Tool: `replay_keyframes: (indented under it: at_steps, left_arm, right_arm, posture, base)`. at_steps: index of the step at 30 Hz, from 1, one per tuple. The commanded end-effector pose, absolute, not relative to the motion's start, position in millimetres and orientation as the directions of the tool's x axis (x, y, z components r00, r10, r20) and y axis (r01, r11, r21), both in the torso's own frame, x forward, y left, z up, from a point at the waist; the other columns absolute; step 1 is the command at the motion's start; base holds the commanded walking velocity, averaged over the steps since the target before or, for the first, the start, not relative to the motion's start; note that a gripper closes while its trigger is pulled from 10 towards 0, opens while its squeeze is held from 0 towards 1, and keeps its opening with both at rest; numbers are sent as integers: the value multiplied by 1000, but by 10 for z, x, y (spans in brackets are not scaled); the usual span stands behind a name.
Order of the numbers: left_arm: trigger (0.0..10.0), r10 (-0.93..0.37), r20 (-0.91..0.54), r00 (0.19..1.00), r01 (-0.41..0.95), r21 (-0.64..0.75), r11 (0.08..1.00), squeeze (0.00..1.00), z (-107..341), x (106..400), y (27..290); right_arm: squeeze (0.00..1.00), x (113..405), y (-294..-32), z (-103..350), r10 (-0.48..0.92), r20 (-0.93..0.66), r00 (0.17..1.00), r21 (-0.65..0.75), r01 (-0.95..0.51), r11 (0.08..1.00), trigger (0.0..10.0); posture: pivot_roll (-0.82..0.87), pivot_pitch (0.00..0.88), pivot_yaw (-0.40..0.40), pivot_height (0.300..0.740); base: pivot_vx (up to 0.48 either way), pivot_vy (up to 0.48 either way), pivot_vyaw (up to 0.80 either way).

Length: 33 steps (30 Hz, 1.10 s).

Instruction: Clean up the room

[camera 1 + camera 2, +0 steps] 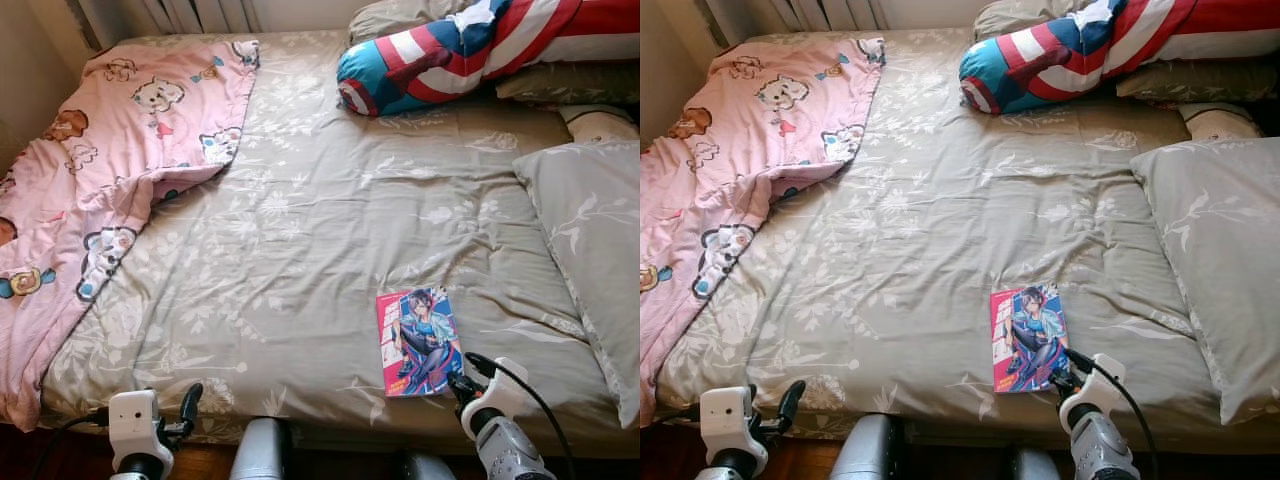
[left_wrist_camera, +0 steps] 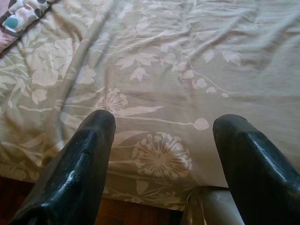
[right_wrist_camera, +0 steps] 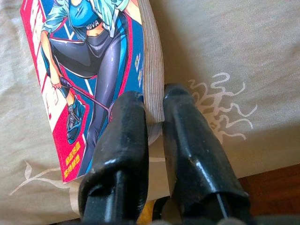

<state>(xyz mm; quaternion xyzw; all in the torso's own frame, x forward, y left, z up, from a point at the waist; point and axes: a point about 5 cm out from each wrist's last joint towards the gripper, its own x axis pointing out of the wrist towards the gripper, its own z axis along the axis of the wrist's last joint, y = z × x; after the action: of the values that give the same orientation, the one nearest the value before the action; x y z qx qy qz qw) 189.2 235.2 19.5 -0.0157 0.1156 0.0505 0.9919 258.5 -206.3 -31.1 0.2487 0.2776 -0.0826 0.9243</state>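
The comic book point(image 3: 93, 70) on the bed point(image 1: 300, 250) is pinched at its near corner by the right gripper point(image 3: 154, 108), jaws nearly closed. The left gripper point(image 2: 161, 126) is held wide apart, empty.

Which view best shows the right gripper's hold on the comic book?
Right wrist view: the right gripper pinches the comic book at its page edge, near a corner. Both eye views show the book whole on the bed but the contact is tiny. Left wrist view shows bedsheet.

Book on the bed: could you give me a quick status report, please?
Right gripper shut on book corner, near bed edge. Left gripper open, idle above sheet. Nothing blocking the book.
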Motion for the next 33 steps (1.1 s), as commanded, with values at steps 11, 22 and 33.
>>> replay_keyframes:
  at_steps: [11,22,33]
  left_arm:
    - [10000,106,-256,961,-110,-1,994,0,149,1816,2354]
    - [10000,102,-254,962,-107,-4,994,0,151,1826,2343]
    - [10000,155,-290,944,-179,-58,982,0,-25,1976,2328]
  right_arm:
    - [875,2569,-2098,-321,-53,-566,823,394,327,859,10000]
    - [0,2520,-2151,-352,-92,-587,805,366,365,856,10000]
    - [0,2709,-2239,-119,-122,-444,888,229,244,942,10000]
  posture:
    - [133,231,54,648]
    - [128,232,54,648]
    - [79,115,11,648]
  base:
    - [0,0,0]
    - [0,0,0]
    - [0,0,0]
